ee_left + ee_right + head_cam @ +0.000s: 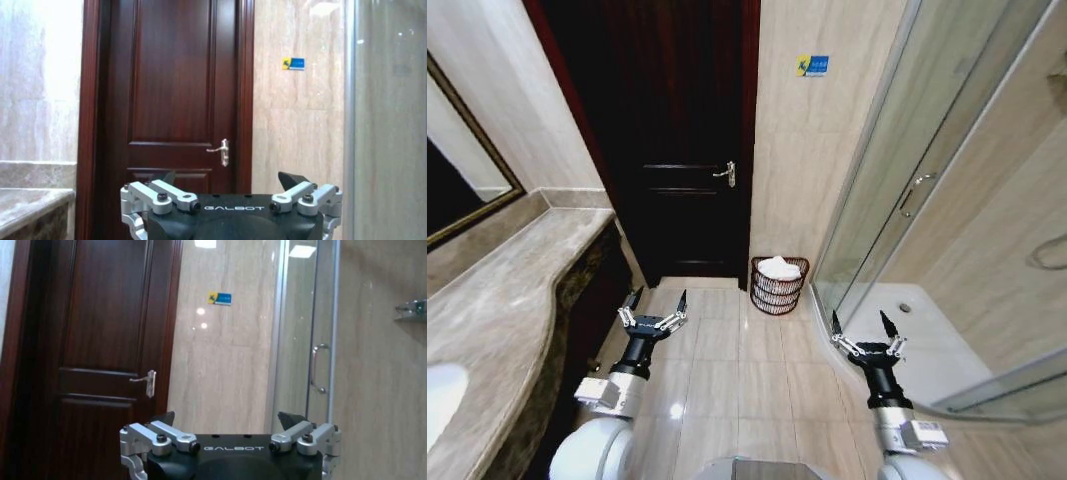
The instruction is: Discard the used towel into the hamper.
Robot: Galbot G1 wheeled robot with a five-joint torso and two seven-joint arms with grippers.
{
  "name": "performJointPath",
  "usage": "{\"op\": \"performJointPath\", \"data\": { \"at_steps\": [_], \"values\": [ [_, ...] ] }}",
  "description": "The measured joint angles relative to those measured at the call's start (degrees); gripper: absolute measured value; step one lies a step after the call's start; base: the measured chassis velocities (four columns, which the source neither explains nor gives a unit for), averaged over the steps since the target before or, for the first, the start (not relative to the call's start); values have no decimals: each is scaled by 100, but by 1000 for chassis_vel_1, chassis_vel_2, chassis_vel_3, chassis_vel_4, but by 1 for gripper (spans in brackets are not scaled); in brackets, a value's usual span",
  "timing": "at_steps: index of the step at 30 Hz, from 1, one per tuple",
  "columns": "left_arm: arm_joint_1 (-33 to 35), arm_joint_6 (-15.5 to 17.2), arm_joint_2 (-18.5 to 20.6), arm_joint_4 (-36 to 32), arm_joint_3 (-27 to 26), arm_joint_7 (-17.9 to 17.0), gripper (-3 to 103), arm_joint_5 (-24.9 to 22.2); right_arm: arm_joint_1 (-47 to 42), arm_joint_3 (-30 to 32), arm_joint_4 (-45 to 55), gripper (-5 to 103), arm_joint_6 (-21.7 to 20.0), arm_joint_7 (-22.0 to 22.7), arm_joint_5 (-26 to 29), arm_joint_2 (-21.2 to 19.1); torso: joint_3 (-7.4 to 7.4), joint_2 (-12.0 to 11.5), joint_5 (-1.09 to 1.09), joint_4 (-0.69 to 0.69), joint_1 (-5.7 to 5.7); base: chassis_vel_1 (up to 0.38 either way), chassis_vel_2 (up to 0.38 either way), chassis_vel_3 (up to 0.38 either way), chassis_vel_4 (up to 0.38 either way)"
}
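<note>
Bathroom floor point(727, 370) is tiled | hamper point(778, 286) beside door point(677, 150), white towel point(778, 267) seen inside | left gripper point(654, 308), right gripper point(865, 328) held apart, empty, short of hamper | risk judged: towel piled at rim could spill if hamper is nudged

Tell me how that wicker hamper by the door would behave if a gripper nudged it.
The hamper looks like openwork wicker, so it is probably light and would slide on the glossy floor tiles. It tapers toward its base, so a high push might tip it. The white towel inside likely adds little weight.
</note>
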Motion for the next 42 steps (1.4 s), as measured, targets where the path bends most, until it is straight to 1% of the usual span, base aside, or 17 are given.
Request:
{"op": "performJointPath", "data": {
  "at_steps": [4, 6, 8, 9, 10, 13, 14, 22, 42],
  "values": [
    [0, 0, 0, 0, 0, 0, 100, 0, 0, 0, 1, 100, 0, 0, 0, 0, 0, 0, -2, 0, 0, 256, -264, -265, 275],
    [0, 0, -1, 0, 0, 0, 100, 0, 0, 0, 0, 100, 0, 0, 0, 0, 0, 0, 1, 1, 0, 270, -241, -233, 262],
    [0, 0, 0, 0, 0, 0, 100, 0, -2, 0, 0, 100, 0, 0, 0, 0, -1, 1, -2, 0, -3, 224, -232, -209, 212],
    [2, 0, 0, 0, -2, -1, 100, 0, -1, -1, 1, 100, 0, 0, 0, 0, -3, 4, -1, 2, -7, 174, -36, -182, 148],
    [2, 0, 0, 0, -2, -1, 100, 0, -2, -1, 0, 100, 0, 0, 0, 0, -3, 4, -4, 1, -6, 112, -36, -182, 146],
    [1, 0, 0, 0, 0, -1, 100, 0, -1, 0, 1, 100, 0, 0, 0, 0, -2, 3, -2, 0, -5, 79, -20, -142, 112],
    [0, 0, 0, 0, 0, 0, 100, 0, -2, 1, 0, 100, 0, 0, 0, 0, -2, 3, 2, -2, -5, -58, -72, -49, 44],
    [-1, -1, 0, 0, 0, 0, 100, 0, 2, 1, 0, 100, 0, 0, 0, 0, 2, -3, -1, 1, 7, -46, 11, 70, -36],
    [0, 0, 0, 0, 0, 0, 100, 0, 0, 1, 0, 100, 0, 0, 0, 0, 0, 0, -1, 0, -1, 0, 0, 0, 0]
  ]
}}
